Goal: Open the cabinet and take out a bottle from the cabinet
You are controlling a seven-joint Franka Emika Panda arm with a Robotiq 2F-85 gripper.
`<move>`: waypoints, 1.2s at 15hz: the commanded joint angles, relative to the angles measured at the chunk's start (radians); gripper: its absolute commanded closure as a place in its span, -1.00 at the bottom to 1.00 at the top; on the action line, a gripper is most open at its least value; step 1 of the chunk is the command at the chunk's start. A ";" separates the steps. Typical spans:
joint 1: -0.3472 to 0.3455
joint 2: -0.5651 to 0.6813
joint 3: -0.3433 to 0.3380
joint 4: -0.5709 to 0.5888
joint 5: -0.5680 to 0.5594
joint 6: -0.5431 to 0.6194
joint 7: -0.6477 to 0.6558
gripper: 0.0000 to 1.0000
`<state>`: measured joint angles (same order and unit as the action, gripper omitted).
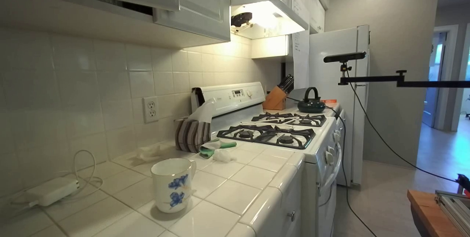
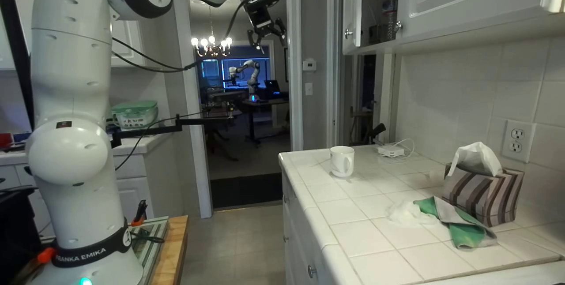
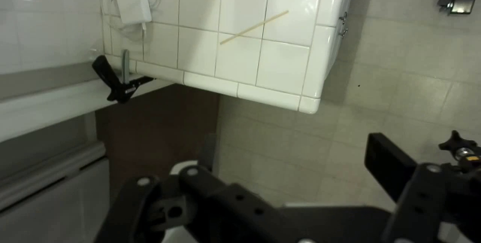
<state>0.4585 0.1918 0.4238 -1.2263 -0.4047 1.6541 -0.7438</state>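
Wrist view spans tiled counter (image 3: 280, 64) and kitchen floor (image 3: 391, 85).

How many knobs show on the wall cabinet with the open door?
2. One knob is on the open door; another knob sits at a lower corner of the closed door beside it. The cabinet is cut off at the top, so more may be hidden.
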 commanded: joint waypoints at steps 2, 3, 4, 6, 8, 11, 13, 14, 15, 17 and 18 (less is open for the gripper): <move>-0.039 -0.069 -0.026 -0.041 -0.013 0.055 -0.026 -1.00; -0.065 -0.093 -0.049 -0.067 0.001 0.076 0.018 -1.00; -0.090 -0.111 -0.072 -0.088 0.012 0.089 0.049 -1.00; -0.142 -0.137 -0.117 -0.130 0.021 0.116 0.085 -1.00; -0.185 -0.147 -0.158 -0.153 0.006 0.141 0.132 -1.00; -0.228 -0.124 -0.209 -0.163 -0.054 0.182 0.234 -1.00; -0.246 -0.098 -0.233 -0.150 -0.081 0.203 0.274 -1.00; -0.249 -0.079 -0.241 -0.139 -0.095 0.217 0.283 -1.00; -0.249 -0.066 -0.247 -0.125 -0.123 0.226 0.280 -1.00; -0.248 -0.036 -0.255 -0.110 -0.176 0.270 0.268 -1.00; -0.247 -0.019 -0.258 -0.096 -0.204 0.289 0.260 -1.00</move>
<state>0.2045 0.1299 0.1721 -1.3585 -0.5293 1.8969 -0.4943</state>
